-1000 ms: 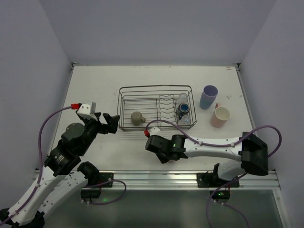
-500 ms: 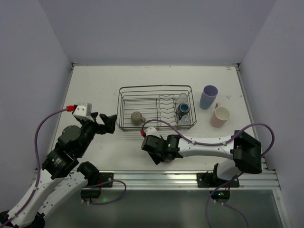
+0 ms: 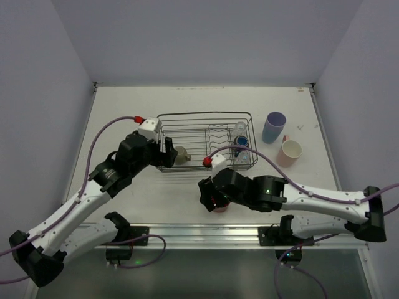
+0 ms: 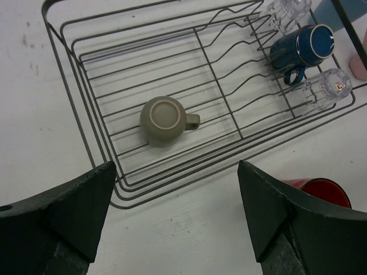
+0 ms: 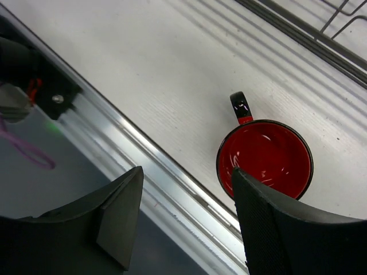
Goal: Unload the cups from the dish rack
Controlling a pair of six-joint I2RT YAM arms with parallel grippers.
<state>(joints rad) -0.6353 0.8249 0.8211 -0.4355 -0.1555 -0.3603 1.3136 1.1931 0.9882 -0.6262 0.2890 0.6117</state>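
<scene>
The dish rack (image 3: 202,114) (image 4: 86,134) holds an upside-down olive-beige cup (image 3: 181,154) (image 4: 163,120) at its left. At its right end lie a dark blue cup (image 3: 240,142) (image 4: 304,48) and two clear glasses (image 4: 330,89) (image 4: 287,8). My left gripper (image 3: 166,152) (image 4: 178,220) is open over the rack's near left corner, nothing between its fingers. The red mug (image 5: 265,157) (image 4: 318,189) stands upright on the table in front of the rack. My right gripper (image 3: 211,198) (image 5: 186,189) is open just above it; the mug lies off by one finger, outside the gap.
A lavender tumbler (image 3: 273,126) and a pink cup (image 3: 289,152) stand on the table right of the rack. The metal rail (image 3: 249,232) (image 5: 143,143) runs along the table's front edge close to the red mug. Walls close in the left, back and right.
My right gripper has opened and let go of the red mug near the front edge. My left arm has swung forward and right to the rack's near left corner.
</scene>
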